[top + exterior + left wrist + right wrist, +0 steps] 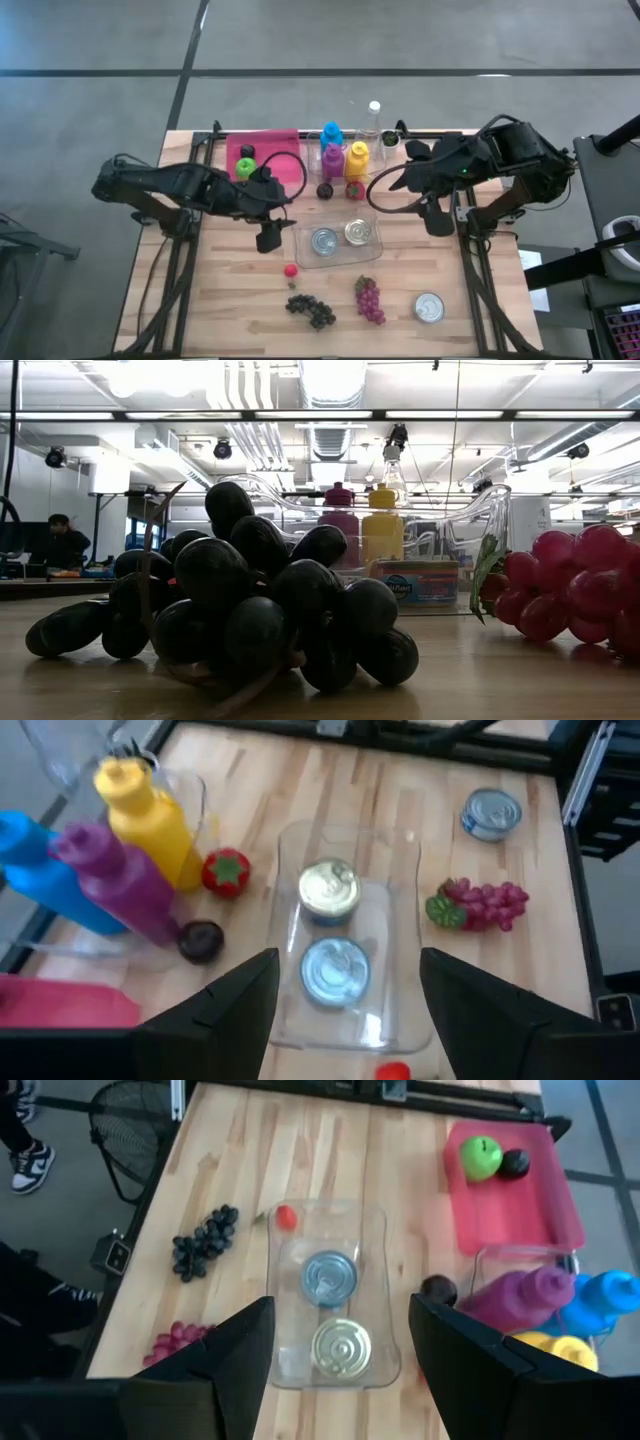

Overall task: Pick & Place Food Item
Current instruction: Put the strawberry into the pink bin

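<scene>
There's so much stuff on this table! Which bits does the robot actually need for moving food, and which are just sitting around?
Likely part of the job:
- clear tray holding two cans
- small red fruit
- dark grapes
- red grapes
- left gripper and right gripper, both open, holding nothing

Probably just lying about:
- squeeze bottles
- pink tray
- loose can

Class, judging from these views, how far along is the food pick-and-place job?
Done: two cans lie in the clear tray. In hand: nothing; the left hand and right hand hover open. Left: dark grapes, red grapes and a third can on the table.
</scene>
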Robot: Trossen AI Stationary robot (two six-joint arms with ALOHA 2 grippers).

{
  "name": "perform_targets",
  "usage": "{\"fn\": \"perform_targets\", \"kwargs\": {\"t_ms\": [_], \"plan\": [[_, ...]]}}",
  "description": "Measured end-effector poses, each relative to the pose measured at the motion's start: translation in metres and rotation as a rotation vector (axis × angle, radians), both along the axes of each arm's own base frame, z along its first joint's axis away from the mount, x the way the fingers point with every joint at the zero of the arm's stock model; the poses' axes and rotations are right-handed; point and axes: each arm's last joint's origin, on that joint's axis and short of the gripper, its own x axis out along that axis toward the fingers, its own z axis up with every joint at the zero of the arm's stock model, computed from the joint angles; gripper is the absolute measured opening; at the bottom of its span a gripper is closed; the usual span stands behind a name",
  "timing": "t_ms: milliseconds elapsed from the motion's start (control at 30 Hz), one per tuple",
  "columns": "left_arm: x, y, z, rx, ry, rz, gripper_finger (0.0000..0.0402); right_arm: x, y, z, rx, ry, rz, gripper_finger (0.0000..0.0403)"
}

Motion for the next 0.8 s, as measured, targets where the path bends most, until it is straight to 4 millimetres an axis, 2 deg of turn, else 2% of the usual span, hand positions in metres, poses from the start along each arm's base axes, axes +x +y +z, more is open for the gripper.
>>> {"fn": "perform_targets", "kwargs": {"t_ms": [167,333,500,800], "plan": [[0.0,-0.009,-0.019,-0.043,0.051,0.027,0.0253,-0.01,0.0,-0.007,0.009,0.007,0.001,0.0235],[-0.001,-0.016,-0.035,-0.132,0.107,0.039,0.0249,-0.016,-0.001,-0.011,0.025,-0.068,0.002,0.0233],[-0.004,-0.022,-0.043,-0.204,0.15,0.058,0.0241,-0.022,-0.002,-0.021,0.044,-0.075,-0.013,0.0228],[-0.009,-0.032,-0.056,-0.205,0.201,0.039,0.0235,-0.028,-0.003,-0.039,0.048,-0.088,-0.014,0.0232]]}}
